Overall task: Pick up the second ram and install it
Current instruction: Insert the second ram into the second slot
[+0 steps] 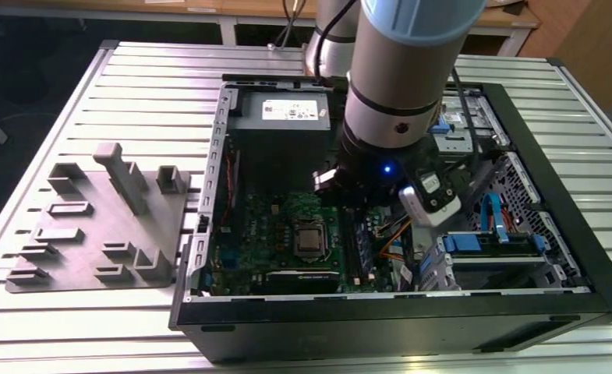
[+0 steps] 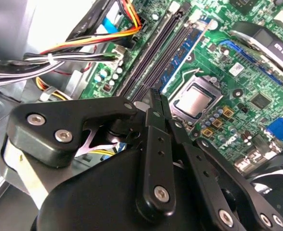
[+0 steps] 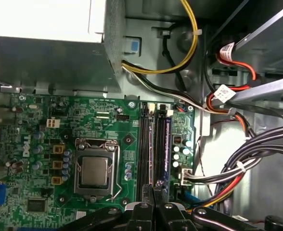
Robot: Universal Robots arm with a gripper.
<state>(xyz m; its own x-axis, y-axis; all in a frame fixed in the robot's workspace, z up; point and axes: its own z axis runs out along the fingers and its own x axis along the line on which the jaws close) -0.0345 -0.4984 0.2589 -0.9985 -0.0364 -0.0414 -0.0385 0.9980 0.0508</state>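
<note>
The black, open-sided computer case [image 1: 389, 331] lies on the ribbed aluminium table [image 1: 129, 78]. The grey robot arm with a pale blue cap [image 1: 389, 93] reaches down into the case over the green motherboard [image 3: 83, 115]. The black, bolted metal gripper [image 2: 156, 95] hangs low above the board, at one end of the row of long black plastic memory slots [image 3: 144, 144]. Its two fingers [image 2: 156, 144] are pressed flat together into a single narrow tip, closed on themselves.

The thin, dark blue-green ram stick [image 2: 182, 55] is out of the hand. It stands seated along that row, beside the silver square processor socket [image 2: 194, 101]. Its near end is just beside the fingertips, and I cannot tell whether they touch.

The dark grey power supply box [image 1: 253, 117] bears a white label [image 1: 295, 111] with dark print. White lettering [image 3: 26, 144] marks the board, and a white printed tag [image 3: 222, 93] hangs on a red-and-black cable.
</note>
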